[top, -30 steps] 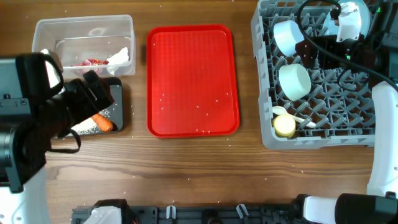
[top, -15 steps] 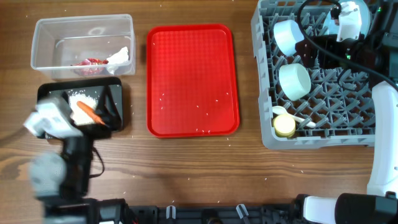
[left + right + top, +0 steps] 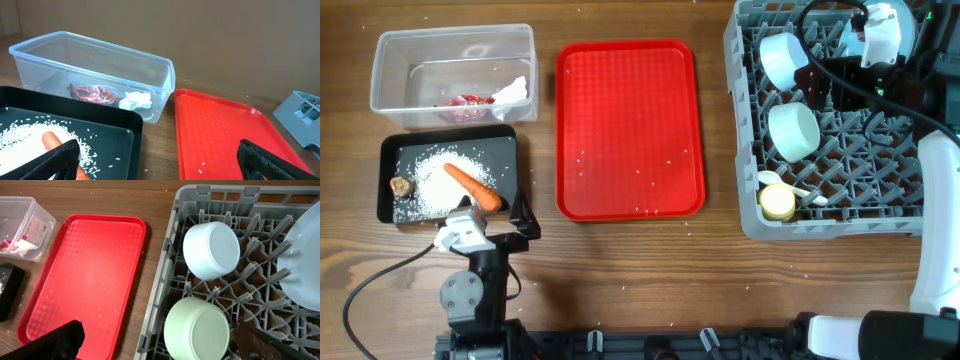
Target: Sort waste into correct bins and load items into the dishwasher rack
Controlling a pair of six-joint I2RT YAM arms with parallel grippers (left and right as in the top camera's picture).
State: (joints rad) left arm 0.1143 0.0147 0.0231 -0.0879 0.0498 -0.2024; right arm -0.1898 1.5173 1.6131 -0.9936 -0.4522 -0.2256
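Sorting appears complete: wrapper (image 3: 467,102) and tissue (image 3: 515,90) in tub (image 3: 455,33); rice (image 3: 432,170), carrot (image 3: 473,186), lump (image 3: 399,185) in black tray (image 3: 506,158). Bowls (image 3: 792,131), cup (image 3: 779,203), spoon (image 3: 802,190), plate (image 3: 302,265) in rack (image 3: 850,205). Left: stray grains (image 3: 640,172) on red tray (image 3: 630,100). Left pincer (image 3: 160,160) and right pincer (image 3: 160,342) spread, empty.

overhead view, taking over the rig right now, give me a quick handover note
Left end effector: open, empty, near the black tray.
Right end effector: open, empty, above the rack.
Done: wrapper and tissue in the clear tub; rice, carrot and brown lump in the black tray; bowls, plate, cup and spoon in the rack.
Left: only stray grains on the red tray.
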